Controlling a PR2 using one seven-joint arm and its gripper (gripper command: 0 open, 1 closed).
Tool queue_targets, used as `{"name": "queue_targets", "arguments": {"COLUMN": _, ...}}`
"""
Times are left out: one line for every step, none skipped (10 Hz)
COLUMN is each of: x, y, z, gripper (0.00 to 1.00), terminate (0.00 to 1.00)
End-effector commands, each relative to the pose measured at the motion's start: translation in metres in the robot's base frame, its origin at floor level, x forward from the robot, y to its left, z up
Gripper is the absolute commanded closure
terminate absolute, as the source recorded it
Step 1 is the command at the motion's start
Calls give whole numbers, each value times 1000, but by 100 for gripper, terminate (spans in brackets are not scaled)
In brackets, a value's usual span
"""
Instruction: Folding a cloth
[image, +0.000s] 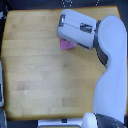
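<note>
Exterior view: cloth (65, 45) seen on wooden table (35, 65), mostly covered by arm (112, 60).

Gripper (62, 31) is held over the cloth near the table's far edge; only a pink corner is shown. Jaw state cannot be told.

A pale grey-white robot arm (111, 60) reaches in from the exterior view's right over a light wooden tabletop (40, 65). Its boxy grey gripper (64, 31) sits low over the board near the far edge, fingertips hidden beneath the housing, so the jaws cannot be read. A small pink-magenta cloth (65, 45) peeks out directly under the gripper, mostly covered by it.
</note>
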Motion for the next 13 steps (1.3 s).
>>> {"name": "queue_targets", "arguments": {"x": 11, "y": 0, "z": -7, "gripper": 100, "terminate": 0}}
{"name": "queue_targets", "arguments": {"x": 11, "y": 0, "z": -7, "gripper": 100, "terminate": 0}}
{"name": "queue_targets", "arguments": {"x": 16, "y": 5, "z": -7, "gripper": 100, "terminate": 0}}
{"name": "queue_targets", "arguments": {"x": 18, "y": 6, "z": -7, "gripper": 0, "terminate": 0}}
{"name": "queue_targets", "arguments": {"x": 22, "y": 5, "z": -7, "gripper": 0, "terminate": 0}}
{"name": "queue_targets", "arguments": {"x": 24, "y": 4, "z": -8, "gripper": 0, "terminate": 0}}
{"name": "queue_targets", "arguments": {"x": 25, "y": 2, "z": -9, "gripper": 0, "terminate": 0}}
{"name": "queue_targets", "arguments": {"x": 27, "y": 3, "z": -8, "gripper": 0, "terminate": 0}}
{"name": "queue_targets", "arguments": {"x": 27, "y": 2, "z": -7, "gripper": 0, "terminate": 0}}
{"name": "queue_targets", "arguments": {"x": 28, "y": 2, "z": -6, "gripper": 0, "terminate": 0}}
{"name": "queue_targets", "arguments": {"x": 29, "y": 1, "z": -5, "gripper": 0, "terminate": 0}}
{"name": "queue_targets", "arguments": {"x": 30, "y": -1, "z": -3, "gripper": 0, "terminate": 0}}
{"name": "queue_targets", "arguments": {"x": 31, "y": -2, "z": -2, "gripper": 0, "terminate": 0}}
